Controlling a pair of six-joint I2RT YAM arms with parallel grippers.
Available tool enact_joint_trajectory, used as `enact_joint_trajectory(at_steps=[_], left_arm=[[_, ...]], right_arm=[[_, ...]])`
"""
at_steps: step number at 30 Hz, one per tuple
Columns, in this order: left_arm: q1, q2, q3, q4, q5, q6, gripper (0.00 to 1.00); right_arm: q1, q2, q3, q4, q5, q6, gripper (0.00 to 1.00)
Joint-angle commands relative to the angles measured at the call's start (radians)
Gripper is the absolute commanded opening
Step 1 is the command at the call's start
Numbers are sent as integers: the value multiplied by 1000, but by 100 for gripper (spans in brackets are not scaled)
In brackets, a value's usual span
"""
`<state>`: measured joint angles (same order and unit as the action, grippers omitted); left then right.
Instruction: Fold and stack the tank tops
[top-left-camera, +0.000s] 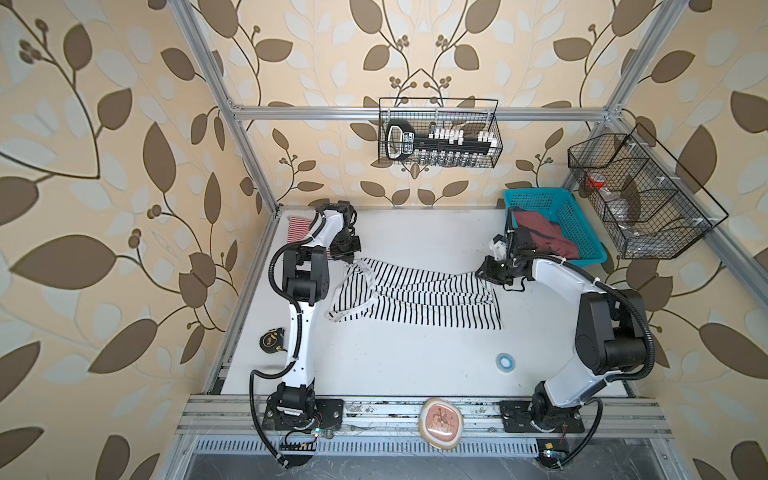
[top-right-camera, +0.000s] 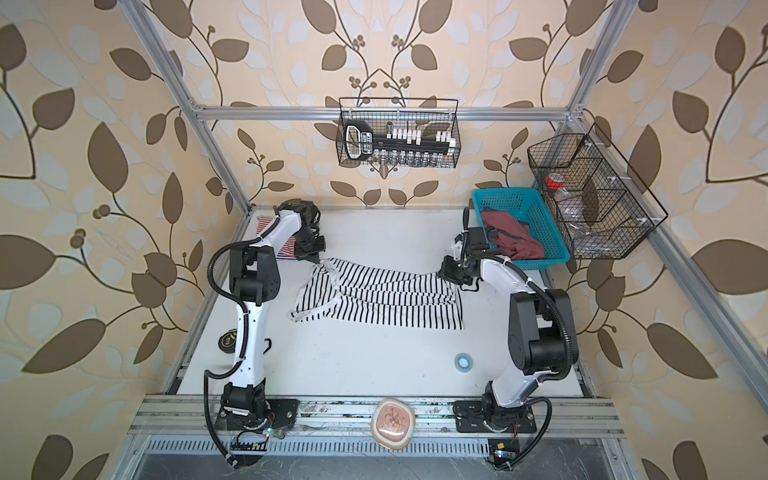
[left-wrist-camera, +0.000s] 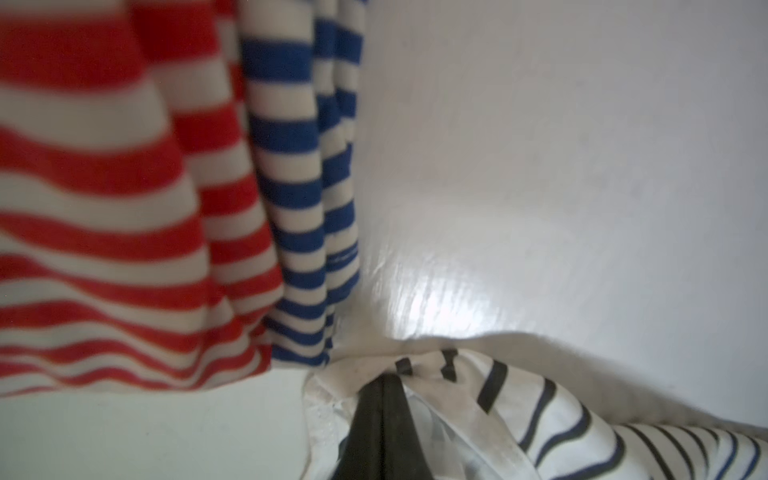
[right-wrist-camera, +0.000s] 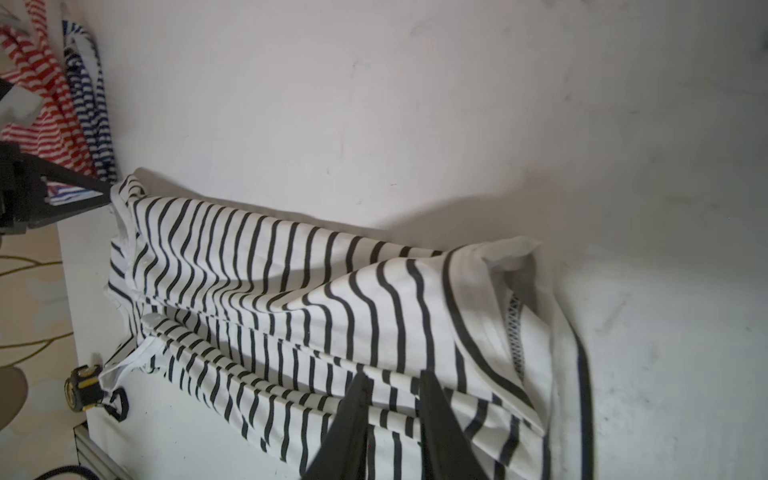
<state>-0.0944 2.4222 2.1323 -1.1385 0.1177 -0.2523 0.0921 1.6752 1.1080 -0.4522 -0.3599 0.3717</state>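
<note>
Both grippers reach the black-and-white striped top (top-left-camera: 415, 297) spread on the white table (top-left-camera: 415, 365), leafy wallpaper (top-left-camera: 104, 166) around: left gripper (left-wrist-camera: 384, 380) pinches its far-left corner, right gripper (right-wrist-camera: 392, 374) is over the lengthwise folds, grip unclear.

Both top views overlook the whole table (top-left-camera: 395, 365); wrist views closely share the black-striped top (right-wrist-camera: 291, 299).
</note>
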Motion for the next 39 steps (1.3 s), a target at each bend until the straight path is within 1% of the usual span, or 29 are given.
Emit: enact_joint_trajectory(at_steps=[1,3,4,9,14,21,29,30,31,32,34,35,36,39], left_arm=[[1,-143,-48,28,-33,12,0],[0,-166,-75,46,-46,13,0],[1,-175,-121,57,-53,14,0],[1,-208,-176,98,-86,14,0],[2,-215,-186,115,-132,31,0],[15,-217,-225,136,-210,45,0],[32,-215,-222,141,-215,47,0],[32,-215,-217,141,-203,45,0],[32,-215,-209,143,-182,42,6],[32,-218,-199,143,-162,38,11],[32,-229,-178,147,-136,13,15],[32,-238,-171,153,-131,4,20],[32,-251,-166,161,-124,-4,26],[32,-290,-150,181,-87,-15,32]], right_arm=[[33,58,-11,70,-83,32,16],[45,102,-13,90,-108,44,12],[53,124,-13,94,-113,44,11],[61,206,-32,99,-109,44,3],[57,243,-58,93,-75,43,2],[31,218,-106,96,-64,47,1],[26,202,-113,95,-65,55,1],[27,200,-111,96,-74,52,2],[27,198,-109,98,-85,52,5],[29,193,-107,100,-97,50,8],[23,169,-110,117,-139,64,19],[18,154,-115,136,-174,77,23],[9,135,-120,162,-212,96,25],[-13,77,-108,198,-277,135,30]])
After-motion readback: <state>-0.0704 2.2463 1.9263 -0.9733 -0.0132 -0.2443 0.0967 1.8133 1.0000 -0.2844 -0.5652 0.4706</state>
